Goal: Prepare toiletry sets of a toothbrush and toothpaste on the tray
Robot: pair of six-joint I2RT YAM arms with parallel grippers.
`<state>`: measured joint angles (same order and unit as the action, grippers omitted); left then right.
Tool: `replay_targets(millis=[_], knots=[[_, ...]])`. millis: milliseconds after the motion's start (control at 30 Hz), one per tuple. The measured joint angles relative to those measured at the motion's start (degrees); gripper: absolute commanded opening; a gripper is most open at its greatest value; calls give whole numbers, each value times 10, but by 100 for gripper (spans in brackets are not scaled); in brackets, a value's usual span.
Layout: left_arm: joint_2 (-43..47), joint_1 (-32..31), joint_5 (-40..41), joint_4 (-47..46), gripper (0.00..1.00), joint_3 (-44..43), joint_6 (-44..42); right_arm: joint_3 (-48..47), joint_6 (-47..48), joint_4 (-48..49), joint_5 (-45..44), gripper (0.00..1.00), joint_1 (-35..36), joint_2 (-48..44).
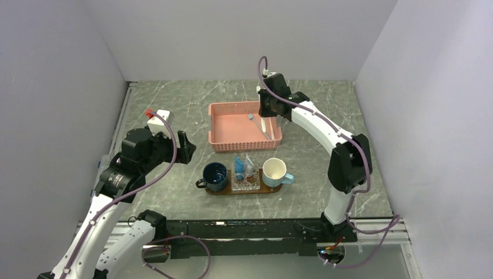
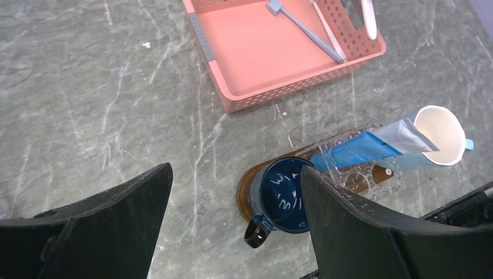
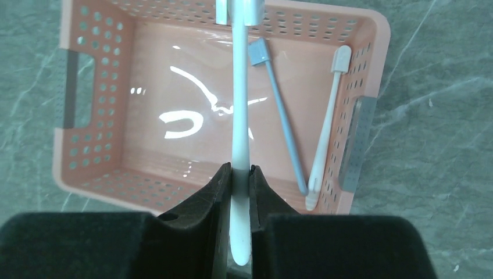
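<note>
readable text: none | brands, numbers, signs: none | toothpaste (image 2: 349, 152): no legible print on the blue tube

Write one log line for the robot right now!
right gripper: shut on toothbrush, over pink basket | left gripper: open, empty | toothpaste: in clear dish on tray

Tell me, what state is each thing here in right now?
right gripper, shut on a white toothbrush above the pink basket
left gripper, open, empty
pink basket, holding a grey toothbrush and a spare white toothbrush
blue mug, upright on the tray
white mug, upright on the tray
toothpaste, standing in the clear dish
</note>
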<state>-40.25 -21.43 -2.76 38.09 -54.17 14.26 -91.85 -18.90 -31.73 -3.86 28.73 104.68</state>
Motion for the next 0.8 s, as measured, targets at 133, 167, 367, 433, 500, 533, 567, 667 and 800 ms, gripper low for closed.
replay_targets(millis=[133, 167, 367, 433, 500, 533, 567, 667, 800], knots=[[-5, 0, -37, -8, 87, 5, -1, 50, -3, 23, 21, 0, 0, -57], [-6, 0, -46, -9, 87, 6, -1, 59, -4, 27, 30, 0, 0, -70], [-8, 0, -121, -29, 88, 12, -2, 126, -12, 80, 97, 0, 2, -178], [-8, 0, -151, -37, 88, 15, -2, 148, -18, 97, 122, 0, 4, -215], [-9, 0, -183, -47, 89, 17, 0, 170, -24, 113, 145, 0, 6, -249], [-9, 0, -200, -52, 89, 19, 3, 185, -29, 123, 159, 0, 7, -268], [-8, 0, -222, -63, 89, 22, 7, 196, -34, 130, 169, 0, 8, -285], [-7, 0, -277, -94, 89, 38, 25, 236, -50, 158, 202, 0, 11, -335], [1, 0, -349, -142, 91, 72, 66, 294, -85, 208, 250, 0, 14, -405]])
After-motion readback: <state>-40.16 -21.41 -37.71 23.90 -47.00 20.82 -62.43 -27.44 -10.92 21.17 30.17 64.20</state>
